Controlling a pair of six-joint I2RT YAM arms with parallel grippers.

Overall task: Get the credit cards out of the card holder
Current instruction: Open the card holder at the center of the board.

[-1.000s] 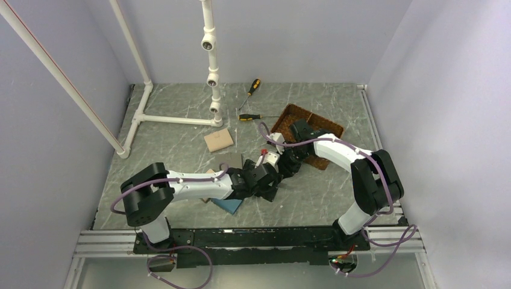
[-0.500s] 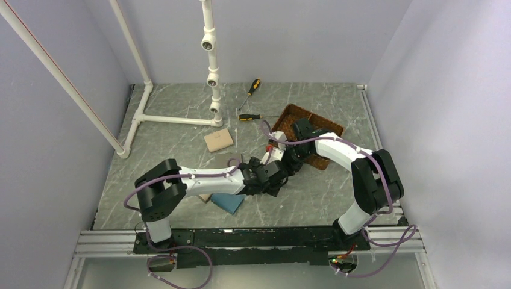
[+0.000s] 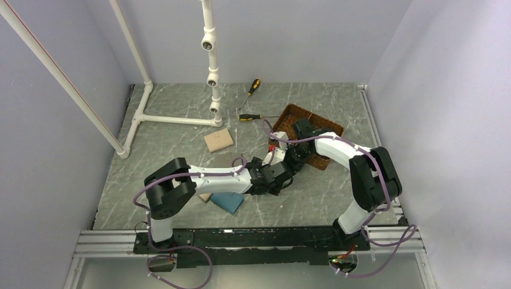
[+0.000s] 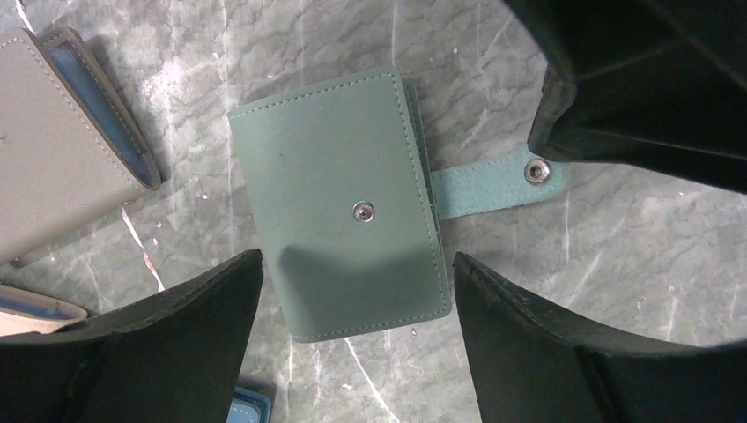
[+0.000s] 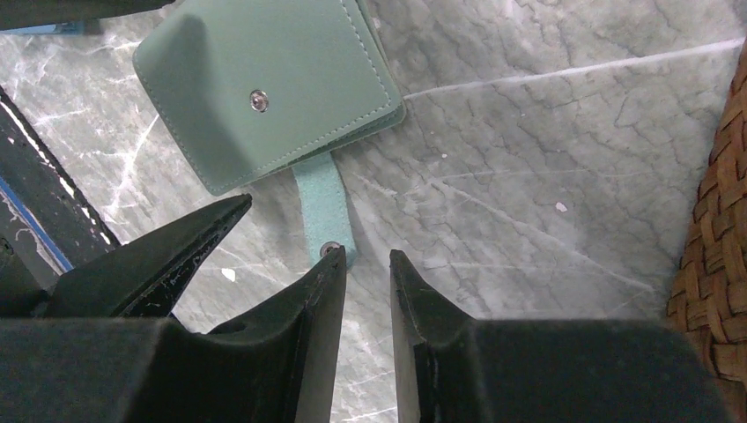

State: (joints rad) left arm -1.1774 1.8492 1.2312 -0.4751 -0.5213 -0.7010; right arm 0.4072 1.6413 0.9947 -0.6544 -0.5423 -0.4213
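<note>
Grey-veined table (image 3: 181, 138) from overhead: both arms converge on one spot, hiding the card holder beneath them. Left wrist view: the sage-green card holder (image 4: 339, 211) lies flat and folded shut, its strap (image 4: 480, 183) unsnapped and trailing off one side. The left claw (image 4: 357, 263) stands wide open astride it, gripping nothing, apparently placed to pin it down. Right wrist view: the right claw (image 5: 368, 264), jaws barely parted and empty, hovers at the strap's snap end, likely to lift the flap. No credit cards show; presumably they are inside the card holder.
</note>
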